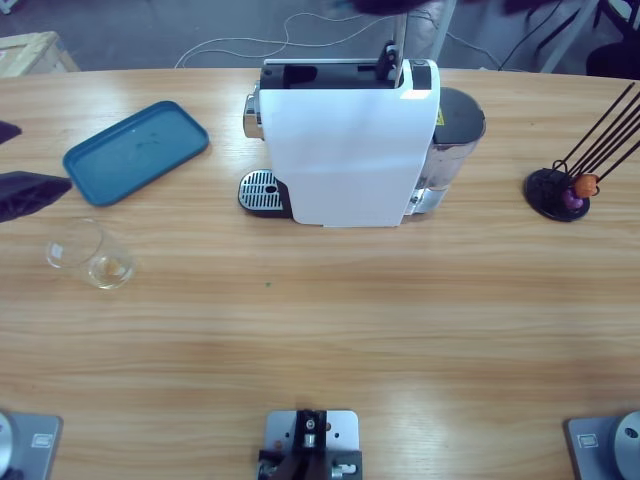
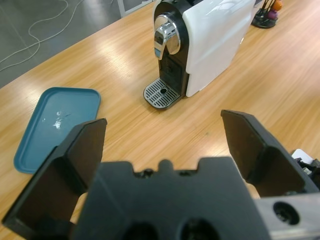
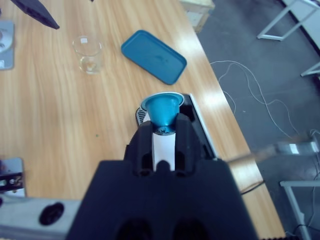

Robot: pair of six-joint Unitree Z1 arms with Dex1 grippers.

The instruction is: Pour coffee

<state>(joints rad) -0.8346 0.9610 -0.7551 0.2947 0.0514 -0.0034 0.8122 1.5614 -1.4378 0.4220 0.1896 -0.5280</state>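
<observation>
The white coffee machine (image 1: 345, 150) stands mid-table with its drip grate (image 1: 262, 190) facing left. My right gripper (image 3: 165, 125) is shut on a blue capsule (image 3: 164, 107), wide end forward, right over the machine's open top slot (image 3: 200, 130). In the high view the capsule is out of sight. My left gripper (image 2: 165, 122) is open and holds nothing; it sits at the table's far left (image 1: 40, 158), facing the machine (image 2: 215, 40). A clear glass (image 1: 88, 255) lies near it. No coffee is in view.
A teal tray (image 1: 136, 150) lies between the left gripper and the machine, with nothing on it. A black capsule rack (image 1: 558, 190) with orange and purple capsules stands at the far right. Cables trail over the floor behind the table.
</observation>
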